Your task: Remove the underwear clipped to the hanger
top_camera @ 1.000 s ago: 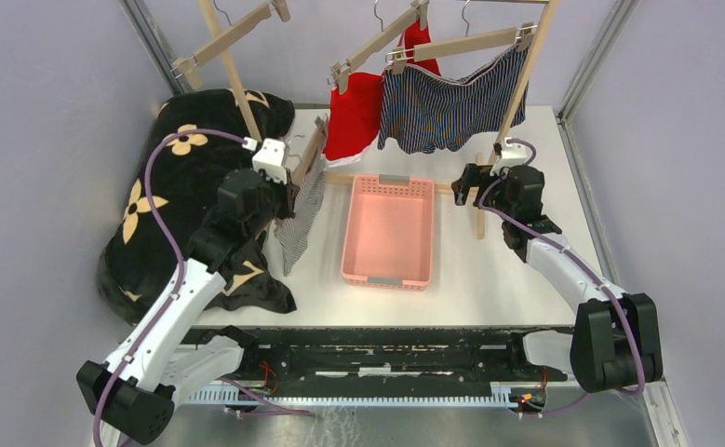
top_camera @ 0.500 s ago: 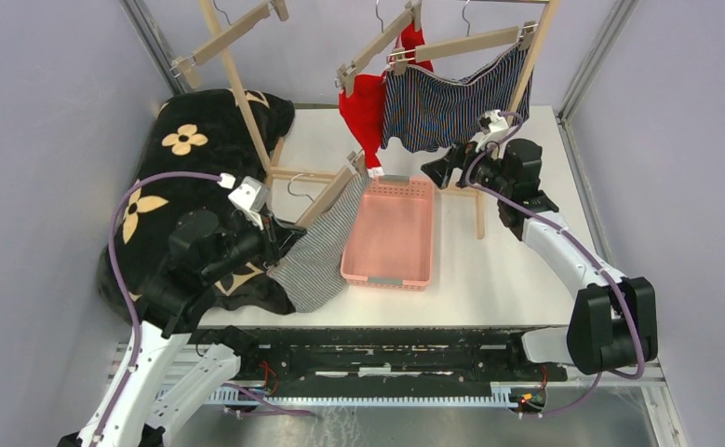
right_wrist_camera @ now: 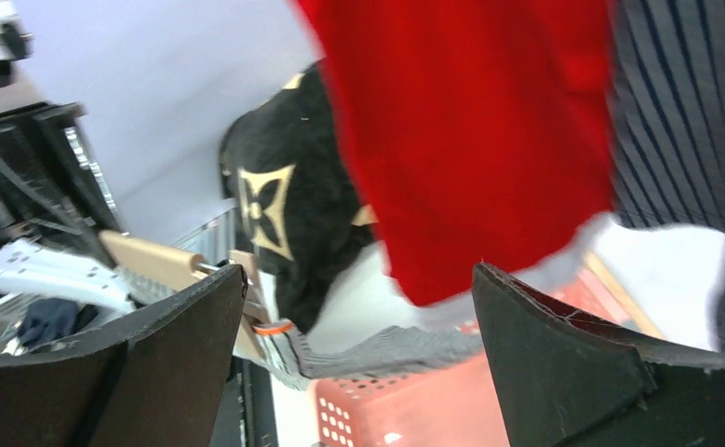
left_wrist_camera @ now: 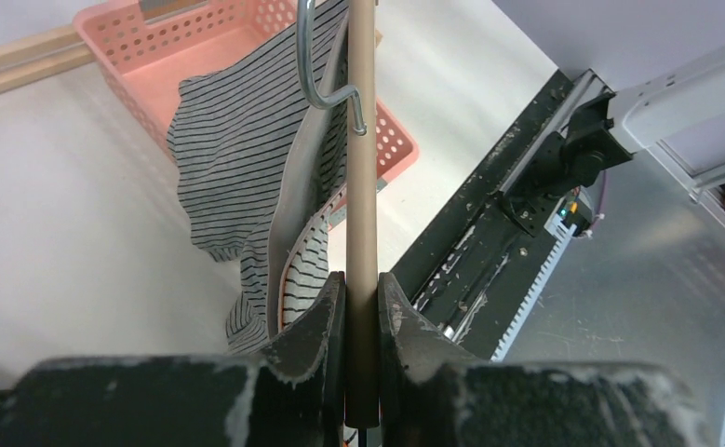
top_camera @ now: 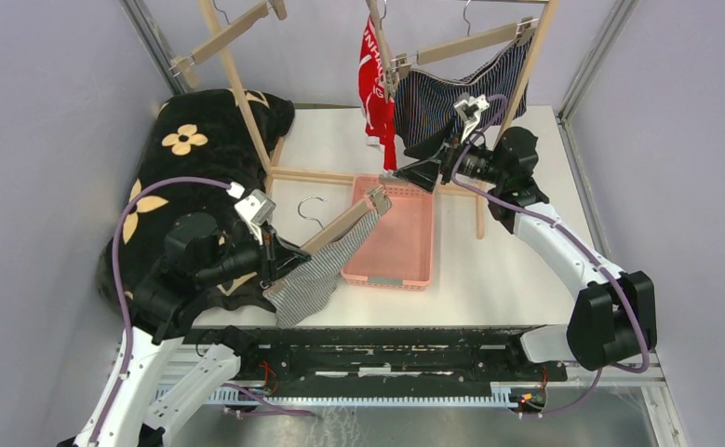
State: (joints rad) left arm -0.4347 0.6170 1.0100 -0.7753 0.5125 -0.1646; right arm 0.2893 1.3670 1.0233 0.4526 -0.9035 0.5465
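The left wrist camera shows the left gripper [left_wrist_camera: 361, 312] shut tight on the near end of a wooden clip hanger [left_wrist_camera: 361, 186]. The bar runs straight out from between the jaws, and its wire hook [left_wrist_camera: 326, 65] curls off to the left further out. The grey-and-white striped briefs [left_wrist_camera: 237, 158] hang along the left of the bar, from just past the fingertips out over the corner of the pink basket [left_wrist_camera: 107, 28].

From above, the bar [top_camera: 340, 223] leaves the left gripper [top_camera: 279, 261] slanting up and away over the basket's near-left rim [top_camera: 354, 270], with the briefs [top_camera: 316, 279] drooping below it onto the table [top_camera: 507, 270]. The left arm is folded back and low, with its wrist over the edge of the black flowered blanket [top_camera: 191, 158].

The right wrist camera shows the right gripper [right_wrist_camera: 358, 275] spread wide and holding nothing. The red briefs [right_wrist_camera: 470, 140] hang just beyond the gap, with their white band near the fingertips. The dark blue striped boxers [right_wrist_camera: 684, 121] lie to the right of the jaws.

From above, the right arm reaches up and leftward. Its gripper [top_camera: 421, 160] is raised beside the red briefs [top_camera: 377, 84] and below the boxers [top_camera: 451, 102], both hanging from the rail.
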